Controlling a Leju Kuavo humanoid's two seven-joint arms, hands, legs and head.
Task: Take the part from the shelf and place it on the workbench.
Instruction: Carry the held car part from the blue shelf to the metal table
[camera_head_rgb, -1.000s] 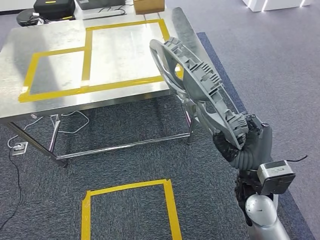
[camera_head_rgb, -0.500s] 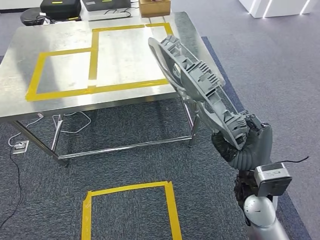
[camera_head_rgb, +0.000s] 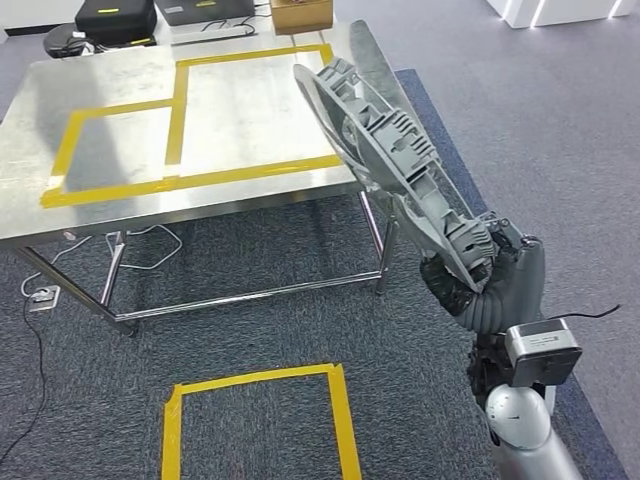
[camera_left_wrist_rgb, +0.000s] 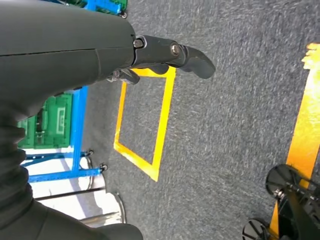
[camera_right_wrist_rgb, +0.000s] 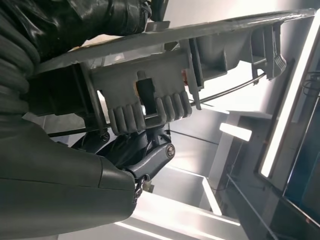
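Since a moment ago the whole view has slid a little, so the robot is moving. Its right hand (camera_head_rgb: 483, 268) grips one end of the big grey part (camera_head_rgb: 392, 165), held slanting up over the workbench (camera_head_rgb: 113, 210) corner. Picking up is done; putting down is left. Its left hand (camera_left_wrist_rgb: 166, 52) holds nothing.

Bare metal, matt plastic, rough carpet

You're looking at a grey, matt, ribbed moulded part (camera_head_rgb: 392, 165), seemingly plastic, gripped by the right hand (camera_head_rgb: 483, 275) with its rubbery ribbed wrist cover. The workbench (camera_head_rgb: 241, 110) top is brushed, dull-sheened steel with glossy yellow tape (camera_head_rgb: 177, 180). The carpet (camera_head_rgb: 249, 330) is rough and dark grey. The left hand (camera_left_wrist_rgb: 94, 55) is smooth, matt dark plastic.
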